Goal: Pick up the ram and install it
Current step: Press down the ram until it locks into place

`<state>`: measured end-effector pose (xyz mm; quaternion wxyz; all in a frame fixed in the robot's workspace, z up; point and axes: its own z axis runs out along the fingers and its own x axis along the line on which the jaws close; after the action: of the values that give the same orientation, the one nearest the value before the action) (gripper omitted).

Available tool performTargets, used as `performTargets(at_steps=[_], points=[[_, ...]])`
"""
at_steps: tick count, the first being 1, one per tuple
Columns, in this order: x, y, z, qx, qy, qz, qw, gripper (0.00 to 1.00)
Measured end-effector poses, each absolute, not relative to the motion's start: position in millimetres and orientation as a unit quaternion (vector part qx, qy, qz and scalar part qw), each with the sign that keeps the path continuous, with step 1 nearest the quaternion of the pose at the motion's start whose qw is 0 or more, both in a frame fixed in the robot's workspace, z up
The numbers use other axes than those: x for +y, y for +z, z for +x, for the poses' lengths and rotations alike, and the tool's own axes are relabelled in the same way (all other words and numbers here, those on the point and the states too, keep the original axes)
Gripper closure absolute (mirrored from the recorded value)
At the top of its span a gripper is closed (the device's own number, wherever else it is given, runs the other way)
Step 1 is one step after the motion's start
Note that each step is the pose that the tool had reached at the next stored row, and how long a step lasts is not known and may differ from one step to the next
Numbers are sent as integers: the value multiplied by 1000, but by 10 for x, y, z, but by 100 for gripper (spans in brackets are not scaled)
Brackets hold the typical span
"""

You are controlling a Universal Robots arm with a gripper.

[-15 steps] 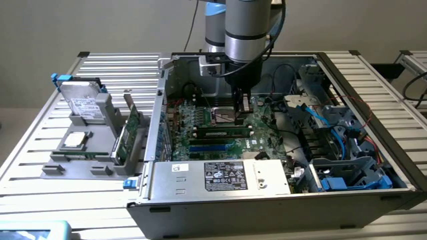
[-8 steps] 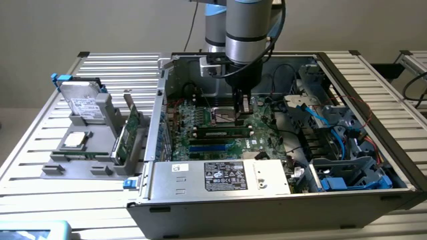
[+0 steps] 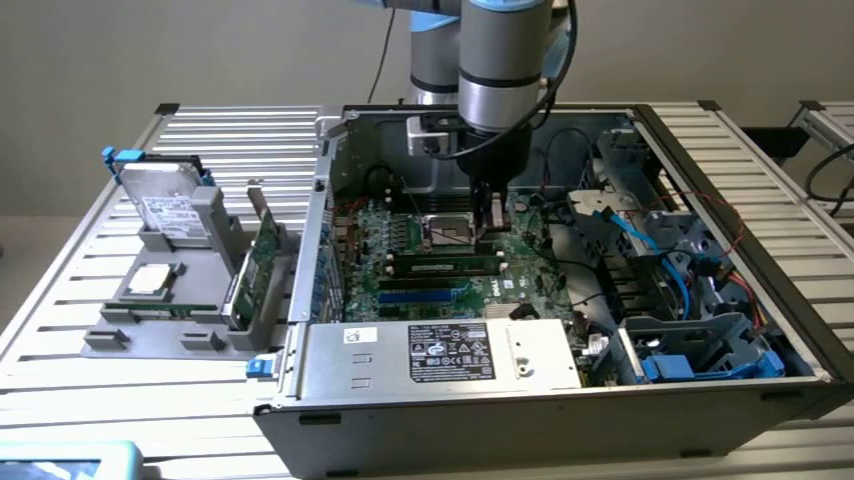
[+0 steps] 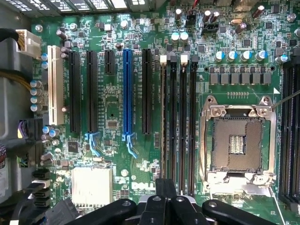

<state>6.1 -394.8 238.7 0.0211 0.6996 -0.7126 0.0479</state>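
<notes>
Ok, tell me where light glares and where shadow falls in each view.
Exterior view: even room light, the case interior shaded beneath the arm. Wrist view: glare on the metal processor socket frame and capacitor tops; the gripper sits dark at the edge.

A slatted metal table [image 3: 80, 330] carries an open computer case [image 3: 534, 400] and grey fixture tray [image 3: 160, 335].

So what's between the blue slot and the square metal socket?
In the wrist view: one black expansion slot, then a group of long black memory slots, between the blue slot and the processor socket.
</notes>
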Motion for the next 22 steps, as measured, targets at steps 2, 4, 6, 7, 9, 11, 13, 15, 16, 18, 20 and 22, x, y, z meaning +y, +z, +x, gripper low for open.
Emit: performTargets(at_steps=[2,4,6,7,9,11,13,15,16,18,20,22], points=[[-3948,2372,61,-714,48,698,21,89],[-3948,2349,61,-716,48,696,21,89],[-3948,2329,61,-720,48,692,22,89],[-3949,2322,61,-722,48,690,22,89],[-3949,2315,61,-723,48,689,22,89],[-3949,2310,61,-723,48,688,22,89],[-3947,2307,62,-723,48,688,22,89],[-3947,2306,60,-723,48,688,22,89],[-3947,2306,59,-723,48,688,22,89],[-3947,2299,59,-723,47,688,22,89],[-3947,2293,59,-723,48,688,22,89],[-3947,2289,59,-723,48,688,22,89]])
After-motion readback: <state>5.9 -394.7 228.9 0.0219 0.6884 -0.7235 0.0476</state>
